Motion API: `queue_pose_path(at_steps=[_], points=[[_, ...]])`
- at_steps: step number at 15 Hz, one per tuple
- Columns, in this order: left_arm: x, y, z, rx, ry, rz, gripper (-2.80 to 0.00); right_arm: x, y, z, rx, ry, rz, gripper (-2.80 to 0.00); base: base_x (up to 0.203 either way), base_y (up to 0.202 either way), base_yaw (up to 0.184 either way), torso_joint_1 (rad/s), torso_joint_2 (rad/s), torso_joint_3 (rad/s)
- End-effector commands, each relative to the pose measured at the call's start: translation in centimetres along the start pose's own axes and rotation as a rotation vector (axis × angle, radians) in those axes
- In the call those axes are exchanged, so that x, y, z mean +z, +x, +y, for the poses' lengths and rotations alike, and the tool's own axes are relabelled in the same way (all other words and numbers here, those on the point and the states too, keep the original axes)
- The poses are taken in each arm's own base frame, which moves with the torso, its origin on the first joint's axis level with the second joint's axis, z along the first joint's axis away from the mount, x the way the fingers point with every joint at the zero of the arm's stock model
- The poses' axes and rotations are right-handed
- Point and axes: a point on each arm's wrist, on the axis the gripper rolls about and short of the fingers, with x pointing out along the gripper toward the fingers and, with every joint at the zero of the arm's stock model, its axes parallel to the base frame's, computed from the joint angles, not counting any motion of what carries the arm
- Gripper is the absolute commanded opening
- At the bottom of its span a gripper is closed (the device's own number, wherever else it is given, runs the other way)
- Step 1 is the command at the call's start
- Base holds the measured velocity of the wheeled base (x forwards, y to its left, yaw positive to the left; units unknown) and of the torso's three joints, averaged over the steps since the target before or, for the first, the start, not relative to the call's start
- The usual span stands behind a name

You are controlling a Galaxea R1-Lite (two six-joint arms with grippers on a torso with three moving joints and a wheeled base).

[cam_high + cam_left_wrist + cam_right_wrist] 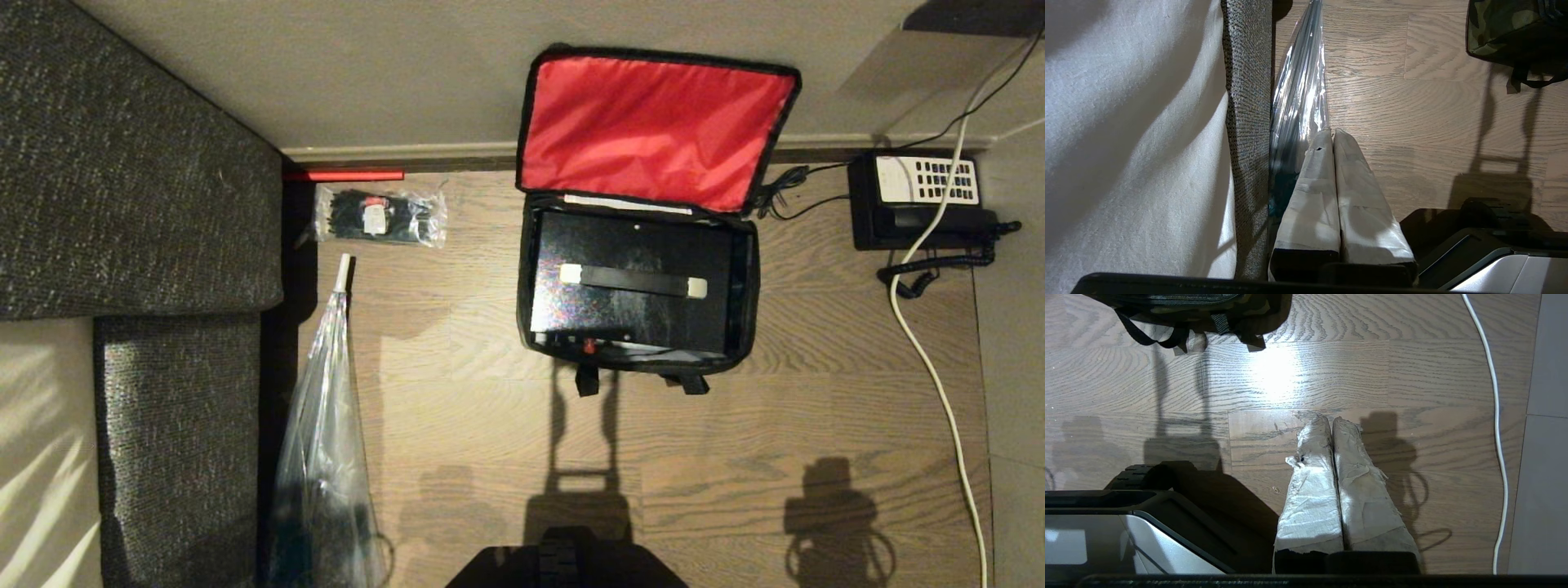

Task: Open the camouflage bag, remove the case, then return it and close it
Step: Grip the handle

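Observation:
The camouflage bag stands open on the wood floor by the far wall, its red-lined lid leaning back against the wall. Inside it lies the case, flat and black, with a handle across its top and a small red latch at its near edge. The bag's camouflage corner shows in the left wrist view and its strapped underside in the right wrist view. My left gripper hangs shut over the floor beside the sofa. My right gripper is shut and empty above bare floor, well short of the bag.
A grey sofa fills the left side. A folded clear plastic umbrella lies along its edge, with a packet of black cable ties farther on. A black telephone sits at the far right; a white cable passes over it and runs down the floor.

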Motion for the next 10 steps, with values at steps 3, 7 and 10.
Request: queue_pose_path(at_steps=[3, 7, 10], points=[[0.0, 0.0, 0.0, 0.0, -0.001, 0.0, -2.8, -0.08, -0.15, 0.0, 0.001, 0.0, -0.021, -2.8, 0.0, 0.0, 0.0, 0.0, 0.0, 0.0], [0.0, 0.0, 0.0, 0.001, -0.001, 0.0, -2.8, -0.12, -0.12, 0.01, 0.004, -0.016, -0.022, -2.8, 0.0, 0.0, 0.0, 0.0, 0.0, 0.0], [0.0, 0.0, 0.0, 0.002, -0.001, 0.0, -2.8, -0.11, -0.13, 0.0, 0.002, -0.012, -0.019, -2.8, 0.0, 0.0, 0.0, 0.0, 0.0, 0.0]])
